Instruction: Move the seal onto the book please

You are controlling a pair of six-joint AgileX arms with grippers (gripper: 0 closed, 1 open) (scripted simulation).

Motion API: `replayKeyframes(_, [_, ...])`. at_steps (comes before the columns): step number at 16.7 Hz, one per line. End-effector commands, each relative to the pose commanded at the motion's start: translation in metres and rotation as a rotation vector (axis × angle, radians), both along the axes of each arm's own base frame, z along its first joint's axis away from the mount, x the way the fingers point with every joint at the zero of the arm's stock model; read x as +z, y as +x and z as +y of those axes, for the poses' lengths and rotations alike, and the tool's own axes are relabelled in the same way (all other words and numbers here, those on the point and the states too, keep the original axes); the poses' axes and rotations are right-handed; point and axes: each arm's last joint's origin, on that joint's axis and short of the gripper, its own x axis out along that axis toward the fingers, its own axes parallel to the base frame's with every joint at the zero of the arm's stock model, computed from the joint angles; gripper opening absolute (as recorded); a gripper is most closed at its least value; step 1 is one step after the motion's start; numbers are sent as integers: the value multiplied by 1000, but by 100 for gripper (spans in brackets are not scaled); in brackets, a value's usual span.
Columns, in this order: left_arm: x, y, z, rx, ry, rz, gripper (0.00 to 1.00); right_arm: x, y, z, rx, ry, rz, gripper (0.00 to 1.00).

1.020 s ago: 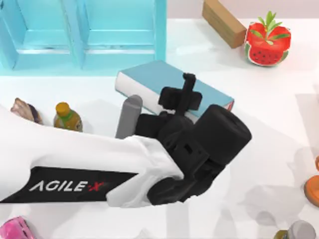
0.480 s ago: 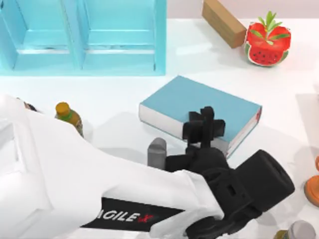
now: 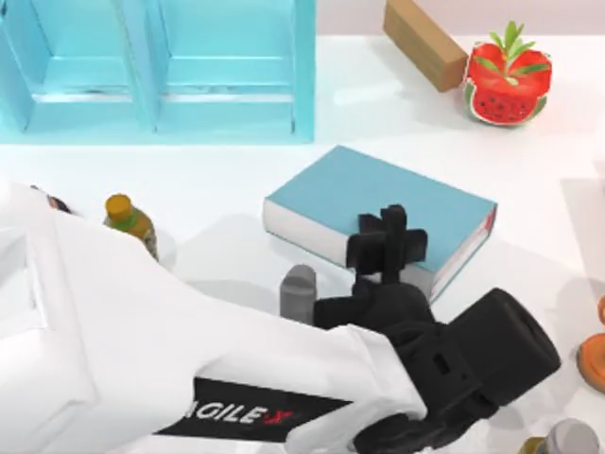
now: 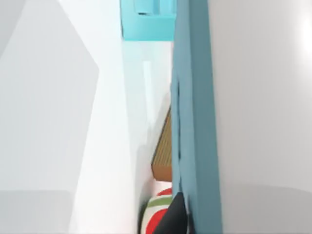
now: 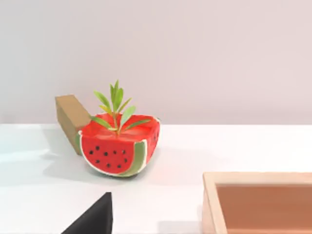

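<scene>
Seal: hidden, so I cannot tell its place; likely it sits under the left gripper, over the book's near edge. Left arm (image 3: 142,359) reaches in from the tabletop's (image 3: 529,189) near left corner to hold the book. Book (image 3: 378,194) is held mid-tabletop by the left gripper, cover up, a broad landing spot. Left gripper (image 3: 388,241) grips the book by its near edge, its jaws closed on it. Right arm idles by the right edge.
</scene>
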Motion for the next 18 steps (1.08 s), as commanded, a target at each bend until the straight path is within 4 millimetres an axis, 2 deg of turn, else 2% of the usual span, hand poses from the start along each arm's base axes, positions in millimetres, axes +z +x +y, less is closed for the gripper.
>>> replayKeyframes(5, [1, -3, -1, 0, -3, -3, 0, 0, 0, 0, 0, 0, 0, 100])
replayKeyframes(8, [-7, -2, 0, -4, 9, 6, 0, 0, 0, 0, 0, 0, 0, 100])
replayKeyframes(13, [-31, -1, 1, 2, 5, 3, 0, 0, 0, 0, 0, 0, 0, 100])
replayKeyframes(17, [-32, -1, 1, 2, 6, 3, 0, 0, 0, 0, 0, 0, 0, 100])
replayKeyframes(18, [-32, -1, 1, 2, 6, 3, 8, 0, 0, 0, 0, 0, 0, 100])
